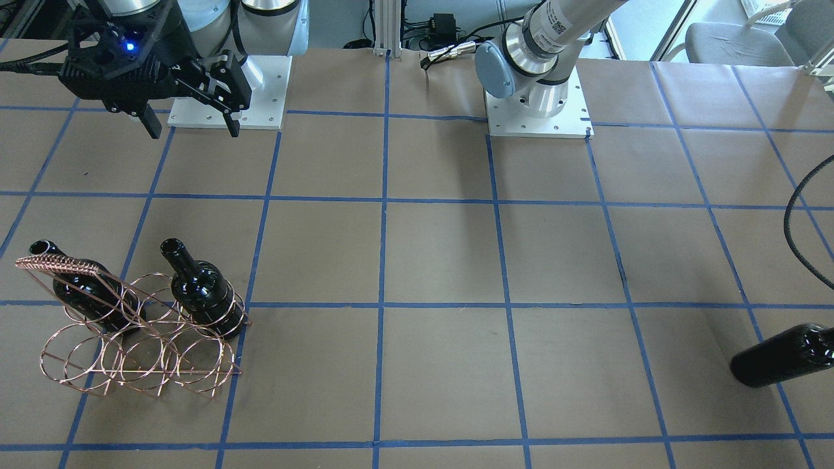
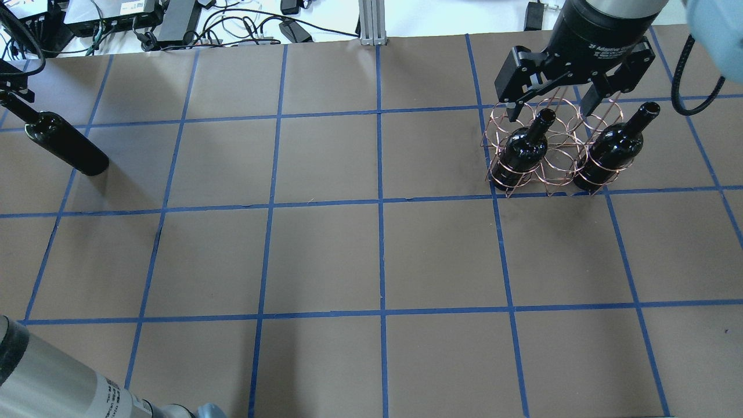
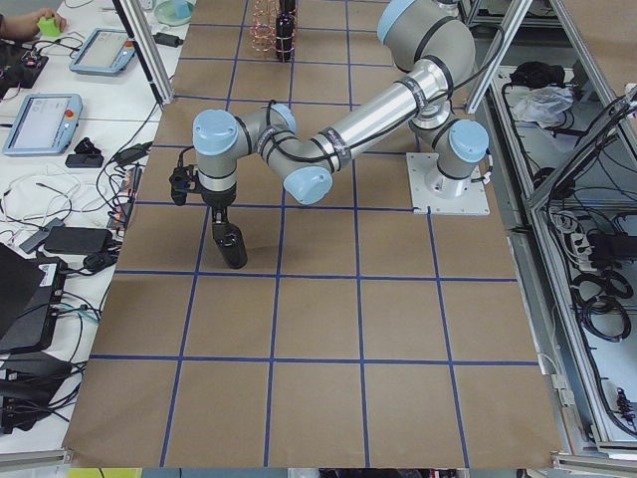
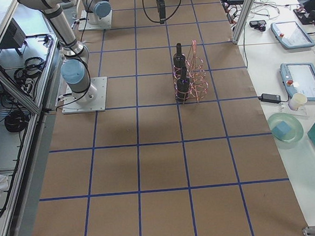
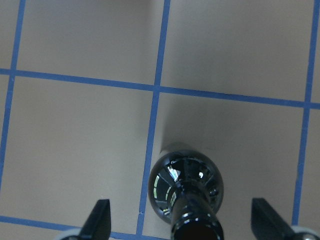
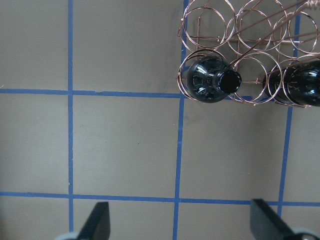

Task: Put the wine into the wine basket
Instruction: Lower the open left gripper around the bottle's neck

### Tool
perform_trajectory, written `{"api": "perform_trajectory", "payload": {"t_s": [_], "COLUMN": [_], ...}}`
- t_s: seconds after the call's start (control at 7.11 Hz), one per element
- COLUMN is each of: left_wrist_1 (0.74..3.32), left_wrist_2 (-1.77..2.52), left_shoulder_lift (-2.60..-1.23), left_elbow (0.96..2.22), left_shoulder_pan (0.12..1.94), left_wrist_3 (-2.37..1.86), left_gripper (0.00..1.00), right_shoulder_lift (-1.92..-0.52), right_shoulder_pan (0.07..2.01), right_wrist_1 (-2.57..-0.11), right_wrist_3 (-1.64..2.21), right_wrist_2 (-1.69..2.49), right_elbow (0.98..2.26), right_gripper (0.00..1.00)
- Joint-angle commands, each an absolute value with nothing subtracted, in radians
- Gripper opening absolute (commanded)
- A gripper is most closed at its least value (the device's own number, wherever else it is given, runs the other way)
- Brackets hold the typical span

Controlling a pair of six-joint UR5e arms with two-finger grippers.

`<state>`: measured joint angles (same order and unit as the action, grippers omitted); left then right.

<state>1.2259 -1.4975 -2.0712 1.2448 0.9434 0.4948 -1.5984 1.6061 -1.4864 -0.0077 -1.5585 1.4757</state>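
Table [image 2: 325, 261]: brown paper top, gridded in blue tape.

Left arm [image 3: 368, 115]: silver and grey-blue, folded out over the table's left end, wrist pointing straight down.

Right arm [image 4: 74, 75]: same build, reaching to the right side of the table.

Copper wire wine basket [image 2: 558, 165]: linked round rings with a woven-wrapped bar handle [image 1: 55, 266]. It sits on the robot's right side of the table. Two matching black bottles stand upright in its two outer rings on the robot-facing row, one [image 2: 522, 152] and the other [image 2: 609, 155], necks up.

Glossy black glass wine bottle [image 2: 67, 145]: no label. It stands upright on the paper near the far left edge, well apart from the basket and outside it.

Left gripper [image 5: 183, 217]: directly over that bottle. Both black fingers [image 5: 100, 220] are spread wide with the bottle's neck between them, and neither touches the glass. No grip.

Right gripper [image 2: 551, 111]: hangs above the table just on the robot's side of the basket. The fingertips [image 6: 100, 220] are spread to full width with only bare paper between them. It holds nothing.
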Motion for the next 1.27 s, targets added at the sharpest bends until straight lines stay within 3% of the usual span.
{"api": "perform_trajectory", "payload": {"t_s": [0.0,0.14,0.7,0.84,0.98,1.13], "left_wrist_1": [1.223,1.224,1.241,1.241,1.241,1.241], "left_wrist_2": [-1.476,-1.476,-1.482,-1.477,-1.479,-1.474], "left_shoulder_lift": [-2.091,-2.091,-2.091,-2.089,-2.091,-2.091], "left_elbow": [1.241,1.241,1.246,1.244,1.244,1.246], "left_shoulder_pan": [0.945,0.945,0.945,0.945,0.945,0.945], "left_wrist_3": [0.491,0.491,0.500,0.502,0.500,0.502], "left_gripper": [0.84,0.73,0.70,0.56,0.52,0.25], "right_shoulder_lift": [-1.598,-1.598,-1.598,-1.598,-1.598,-1.598], "right_shoulder_pan": [1.606,1.606,1.606,1.606,1.606,1.606], "right_wrist_1": [-1.486,-1.486,-1.485,-1.486,-1.485,-1.486], "right_wrist_3": [-0.008,-0.006,-0.006,-0.003,-0.003,-0.005], "right_wrist_2": [-1.557,-1.557,-1.557,-1.555,-1.554,-1.555], "right_elbow": [1.476,1.476,1.476,1.476,1.476,1.476], "right_gripper": [1.00,1.00,1.00,1.00,1.00,1.00]}}
